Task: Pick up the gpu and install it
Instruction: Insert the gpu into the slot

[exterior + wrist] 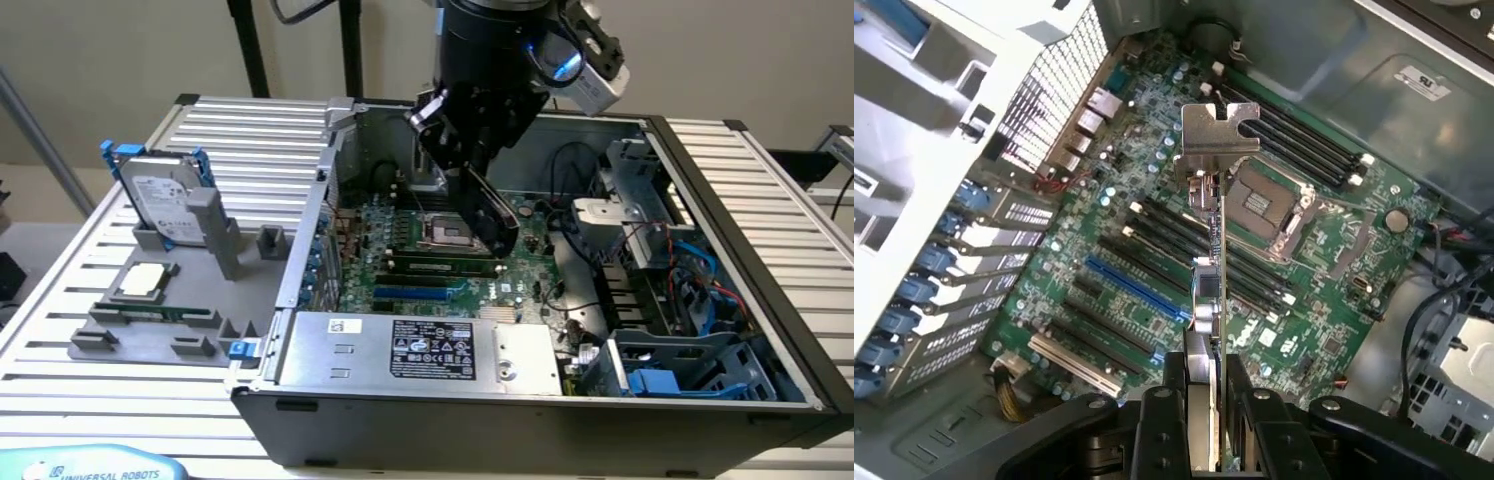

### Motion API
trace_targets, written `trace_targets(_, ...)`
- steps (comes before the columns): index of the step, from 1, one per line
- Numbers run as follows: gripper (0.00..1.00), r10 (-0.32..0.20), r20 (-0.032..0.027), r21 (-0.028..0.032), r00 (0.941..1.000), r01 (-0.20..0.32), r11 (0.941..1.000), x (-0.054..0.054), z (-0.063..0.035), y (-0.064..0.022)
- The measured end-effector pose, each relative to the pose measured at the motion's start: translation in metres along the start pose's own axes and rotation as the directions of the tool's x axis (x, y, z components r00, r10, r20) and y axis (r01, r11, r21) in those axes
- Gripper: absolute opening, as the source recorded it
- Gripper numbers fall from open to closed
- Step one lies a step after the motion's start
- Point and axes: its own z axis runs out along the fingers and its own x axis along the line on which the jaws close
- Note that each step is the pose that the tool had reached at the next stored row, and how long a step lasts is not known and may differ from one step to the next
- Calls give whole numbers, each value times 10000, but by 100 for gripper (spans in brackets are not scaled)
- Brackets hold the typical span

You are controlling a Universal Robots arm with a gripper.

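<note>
My gripper (463, 150) is shut on the gpu (490, 215), a thin black card held on edge inside the open computer case (694, 170). The card hangs above the green motherboard (427, 270), close to the processor socket (445, 235). In the wrist view the gpu (1216, 250) is edge-on between my gripper's (1206, 395) black fingers (1162, 410), its silver bracket (1219, 130) at the far end. It is clear of the board, over the row of black slots beside the blue slot (1139, 290).
A grey tray (254, 280) at the exterior view's left holds a hard drive in a blue frame (167, 205) and a square processor chip (144, 280). The power supply (427, 350) fills the case's near side. Cables and drive bays (667, 270) crowd the exterior view's right.
</note>
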Motion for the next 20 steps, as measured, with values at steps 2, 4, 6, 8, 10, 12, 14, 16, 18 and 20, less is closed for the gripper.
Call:
trace_targets(2, 27, -376, -8, 1, 9993, 376, 9993, 1, 14, -1)
trace_targets(4, 27, -735, -13, 1, 9973, 735, 9973, 1, 28, -2)
trace_targets(6, 27, -1088, -22, 0, 9941, 1088, 9941, 1, 42, -3)
trace_targets(8, 27, -1446, -31, -2, 9895, 1446, 9895, 2, 56, -4)
trace_targets(10, 27, -1807, -43, -7, 9835, 1807, 9835, 2, 70, -5)
trace_targets(12, 27, -2175, -56, -14, 9760, 2175, 9761, 2, 85, -6)
trace_targets(14, 27, -2529, -68, -22, 9675, 2529, 9675, 3, 99, -7)
trace_targets(16, 27, -2881, -82, -29, 9576, 2881, 9576, 3, 113, -8)
trace_targets(18, 27, -3223, -95, -38, 9466, 3223, 9466, 4, 127, -9)
trace_targets(20, 27, -3566, -109, -51, 9342, 3566, 9343, 4, 141, -10)
